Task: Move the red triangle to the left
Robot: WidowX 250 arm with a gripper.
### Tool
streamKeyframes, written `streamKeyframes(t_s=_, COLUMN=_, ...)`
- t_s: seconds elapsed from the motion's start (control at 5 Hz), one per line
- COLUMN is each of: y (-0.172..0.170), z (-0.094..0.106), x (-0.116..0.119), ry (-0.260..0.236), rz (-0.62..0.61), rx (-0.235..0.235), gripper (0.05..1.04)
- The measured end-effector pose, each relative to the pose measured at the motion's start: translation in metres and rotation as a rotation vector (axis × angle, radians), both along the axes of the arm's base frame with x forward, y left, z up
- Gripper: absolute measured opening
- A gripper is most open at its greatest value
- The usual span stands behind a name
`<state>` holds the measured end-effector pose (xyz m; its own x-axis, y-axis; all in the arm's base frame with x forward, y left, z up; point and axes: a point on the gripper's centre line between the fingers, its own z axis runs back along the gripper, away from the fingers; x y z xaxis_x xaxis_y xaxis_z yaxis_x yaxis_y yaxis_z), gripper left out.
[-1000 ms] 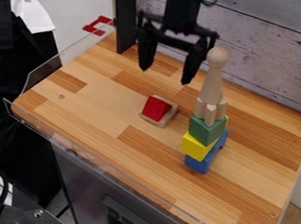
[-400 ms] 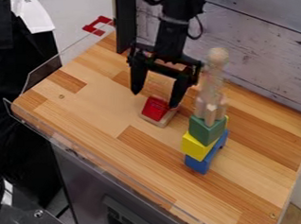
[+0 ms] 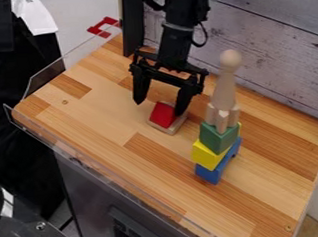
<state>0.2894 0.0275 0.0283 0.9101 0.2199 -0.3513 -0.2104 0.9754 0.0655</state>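
Two fingers spread wide on the black hand [image 3: 160,108], with a broad gap between the tips. Hangs over the surface [image 3: 108,118], pointing downward. Has the red triangle [image 3: 163,115] just beneath that gap, nearer the fingertip on the camera's right than the other one. Cannot tell from here whether touching that fingertip or slightly apart. Rests on a pale wooden block [image 3: 177,125], partly hidden behind the same finger. To the camera's right of the hand, near it, a stack: upright pale wooden piece [image 3: 223,89] on top, then green block [image 3: 217,136], yellow block [image 3: 209,155] and blue block [image 3: 210,174] lowest. Behind the hand, a grey plank wall [image 3: 272,49].
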Motion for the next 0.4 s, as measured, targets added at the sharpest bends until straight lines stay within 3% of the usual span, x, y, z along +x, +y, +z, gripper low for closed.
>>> streamKeyframes(t_s=0.2, y=-0.0016, z=-0.0073, x=-0.0028, ry=0.030, rz=0.008, rx=-0.005, gripper=0.966)
streamKeyframes(t_s=0.4, y=-0.0023, z=-0.0122, x=-0.0028, ry=0.044, rz=0.011, rx=-0.006, gripper=0.689)
